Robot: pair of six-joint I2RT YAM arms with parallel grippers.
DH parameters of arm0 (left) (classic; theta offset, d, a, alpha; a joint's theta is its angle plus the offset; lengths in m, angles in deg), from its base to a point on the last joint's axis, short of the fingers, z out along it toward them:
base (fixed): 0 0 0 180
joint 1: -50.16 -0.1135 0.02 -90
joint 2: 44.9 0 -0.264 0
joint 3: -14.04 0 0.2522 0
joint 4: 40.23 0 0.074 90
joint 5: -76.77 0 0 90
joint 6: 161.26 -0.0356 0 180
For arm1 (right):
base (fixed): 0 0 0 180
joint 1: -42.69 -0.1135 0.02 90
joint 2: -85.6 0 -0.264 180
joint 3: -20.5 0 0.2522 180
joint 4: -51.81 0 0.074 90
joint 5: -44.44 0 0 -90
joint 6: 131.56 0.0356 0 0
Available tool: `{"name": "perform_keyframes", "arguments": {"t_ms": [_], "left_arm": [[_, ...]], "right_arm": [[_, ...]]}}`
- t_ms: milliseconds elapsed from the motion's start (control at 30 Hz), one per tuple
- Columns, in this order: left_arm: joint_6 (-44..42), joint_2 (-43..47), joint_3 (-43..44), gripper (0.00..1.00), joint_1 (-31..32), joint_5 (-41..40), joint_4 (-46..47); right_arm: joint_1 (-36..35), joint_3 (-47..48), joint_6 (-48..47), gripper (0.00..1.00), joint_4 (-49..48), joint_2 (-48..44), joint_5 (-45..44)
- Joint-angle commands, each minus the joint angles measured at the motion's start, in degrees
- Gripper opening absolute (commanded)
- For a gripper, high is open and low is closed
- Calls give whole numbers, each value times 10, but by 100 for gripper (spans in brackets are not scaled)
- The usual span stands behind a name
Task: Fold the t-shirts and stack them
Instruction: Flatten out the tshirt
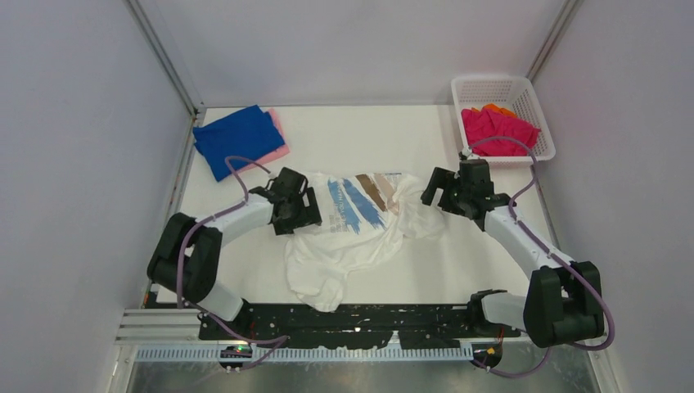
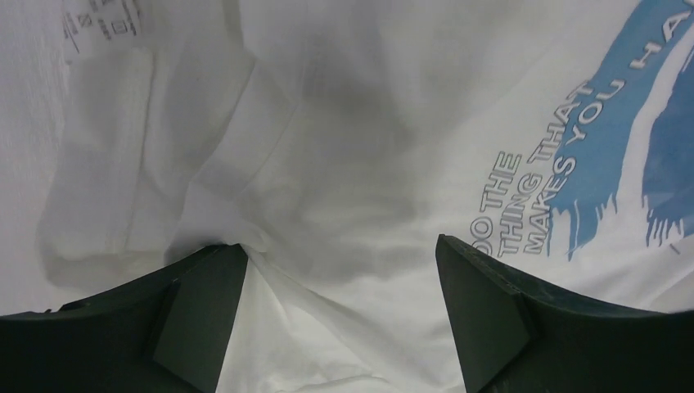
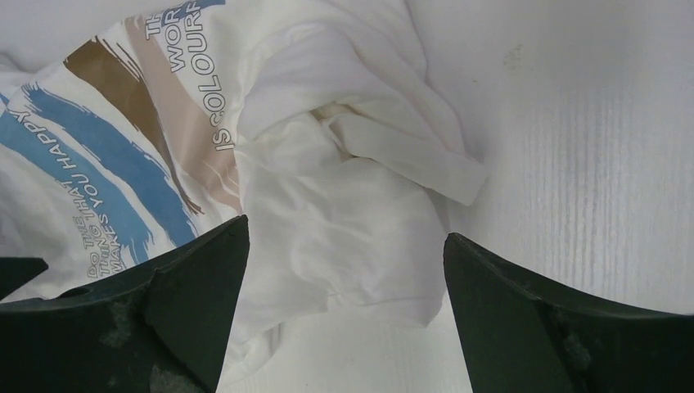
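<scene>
Bright, even light casts soft shadows throughout.

Plain pale grey panel walls (image 1: pixel 352 45) enclose a flat white bench (image 1: pixel 352 131) on three sides, slim aluminium corner posts (image 1: pixel 168 61) joining them under soft, even light.

Top cam: fixed, high and behind the arm bases (image 1: pixel 219 304), tilted down over the whole table (image 1: pixel 344 131); widest and farthest view. Left wrist cam: sits on the left end effector (image 2: pixel 340 243), looks out between its fingers (image 2: pixel 196 311), very close over the white t-shirt (image 2: pixel 327 123). Right wrist cam: same mount on the right end effector (image 3: pixel 347 228), close over the shirt's bunched edge plus bare table. Overlap: all three see the shirt's blue print (image 1: pixel 356 205); both wrist patches sit inside the top view.
</scene>
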State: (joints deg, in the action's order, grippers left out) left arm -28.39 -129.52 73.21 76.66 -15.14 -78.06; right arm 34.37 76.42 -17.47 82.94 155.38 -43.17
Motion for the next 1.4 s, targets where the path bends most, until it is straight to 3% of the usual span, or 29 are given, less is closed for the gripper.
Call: {"name": "perform_keyframes", "arguments": {"t_ms": [0, 67, 200, 300, 400, 467, 600, 667, 733, 767, 833, 900, 1067, 1367], "left_arm": [[-15, -70, 80, 87, -13, -24, -24], [-19, -94, 102, 83, -15, -47, -42], [-32, -122, 138, 76, -23, -57, -59], [-37, -148, 170, 62, -30, -61, -74], [-44, -170, 194, 36, -34, -66, -90], [-47, -177, 203, 0, -38, -71, -97], [-56, -158, 197, 0, -47, -88, -80], [-61, -131, 188, 0, -51, -107, -68], [-67, -103, 183, 0, -53, -120, -58], [-72, -87, 180, 0, -54, -127, -53], [-77, -57, 176, 0, -54, -144, -47], [-79, -26, 171, 0, -54, -153, -39], [-92, 72, 153, 0, -54, -153, -24], [-114, 373, 125, 0, -53, -146, -11]], "right_arm": [[-2, 2, -14, 95, -35, 0, 29], [-1, 2, -22, 95, -29, -6, -27], [2, 26, -65, 95, -43, 13, -49], [5, 56, -87, 95, -49, 75, -39], [6, 101, -103, 99, -52, 150, 3], [6, 127, -110, 99, -53, 191, 30], [6, 164, -111, 89, -62, 258, 75], [6, 174, -109, 77, -65, 282, 91], [6, 174, -103, 49, -74, 294, 85], [6, 171, -101, 29, -77, 293, 75], [6, 164, -100, 11, -82, 277, 66], [6, 150, -98, 6, -92, 241, 64], [6, 105, -104, 5, -121, 94, 39], [6, 73, -131, 5, -94, -267, 13]]}}
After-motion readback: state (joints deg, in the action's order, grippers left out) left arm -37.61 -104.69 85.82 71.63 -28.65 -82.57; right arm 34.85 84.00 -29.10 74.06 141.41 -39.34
